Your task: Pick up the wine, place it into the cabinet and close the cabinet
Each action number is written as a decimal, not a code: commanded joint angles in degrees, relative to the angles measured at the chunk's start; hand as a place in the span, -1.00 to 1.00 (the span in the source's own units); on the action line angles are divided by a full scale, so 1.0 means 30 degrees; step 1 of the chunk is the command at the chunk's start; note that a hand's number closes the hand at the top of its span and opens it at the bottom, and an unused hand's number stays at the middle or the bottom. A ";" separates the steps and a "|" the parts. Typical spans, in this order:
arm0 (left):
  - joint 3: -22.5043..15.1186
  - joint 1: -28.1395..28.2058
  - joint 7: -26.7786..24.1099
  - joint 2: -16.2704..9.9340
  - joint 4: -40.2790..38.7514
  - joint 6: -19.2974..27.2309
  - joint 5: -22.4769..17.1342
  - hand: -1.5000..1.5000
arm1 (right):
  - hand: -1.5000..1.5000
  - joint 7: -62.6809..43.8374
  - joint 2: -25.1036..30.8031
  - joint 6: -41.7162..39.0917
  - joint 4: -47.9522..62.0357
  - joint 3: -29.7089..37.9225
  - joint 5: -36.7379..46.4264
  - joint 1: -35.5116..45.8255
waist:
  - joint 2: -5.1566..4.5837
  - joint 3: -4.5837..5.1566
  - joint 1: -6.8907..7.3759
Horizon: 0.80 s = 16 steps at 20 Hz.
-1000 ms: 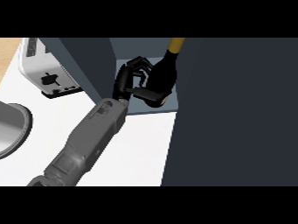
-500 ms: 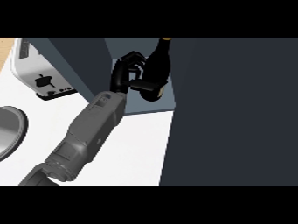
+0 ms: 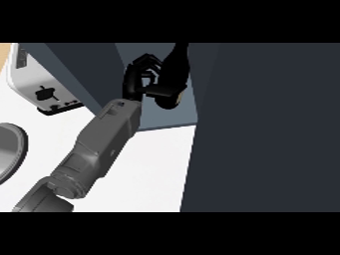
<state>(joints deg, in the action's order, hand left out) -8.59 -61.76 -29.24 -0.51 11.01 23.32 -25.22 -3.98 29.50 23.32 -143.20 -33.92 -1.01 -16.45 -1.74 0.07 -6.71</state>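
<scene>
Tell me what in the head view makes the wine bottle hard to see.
Head view: the dark wine bottle blends into the black hand curled round it, against the dim cabinet interior; the dark cabinet door fills the right side. No glare.

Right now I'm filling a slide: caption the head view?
Hand curled round the dark wine bottle, holding it inside the open cabinet, toaster to its left.

I have one head view, looking steeply down at the desk (image 3: pixel 146 164), close to the cabinet (image 3: pixel 275 124) at right.
</scene>
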 commanded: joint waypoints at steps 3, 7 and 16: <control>0.0094 -0.1034 -0.0256 -0.0596 -0.1223 0.0622 0.0384 -1.00 | -1.00 0.0087 0.0064 -0.0504 -0.2135 -0.0375 -0.1055 -0.0747 | -0.0151 -0.0011 -0.0303; -0.0224 -0.1109 -0.0933 -0.1097 -0.1656 0.0810 0.0912 -1.00 | -1.00 0.0245 0.0226 -0.0670 -0.2126 -0.0235 -0.1187 -0.1250 | -0.0146 -0.0007 -0.0247; 0.0069 -0.1665 -0.1009 -0.1653 -0.2172 0.1219 0.0911 -1.00 | -1.00 0.0179 0.0338 -0.0930 -0.2580 -0.0375 -0.0872 -0.1449 | -0.0146 0.0042 -0.0180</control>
<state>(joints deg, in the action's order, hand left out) -8.91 -66.42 -31.43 -4.20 4.51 28.21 -22.30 -0.31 29.52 20.79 -143.00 -34.08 -1.63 -18.70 -2.23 0.13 -7.53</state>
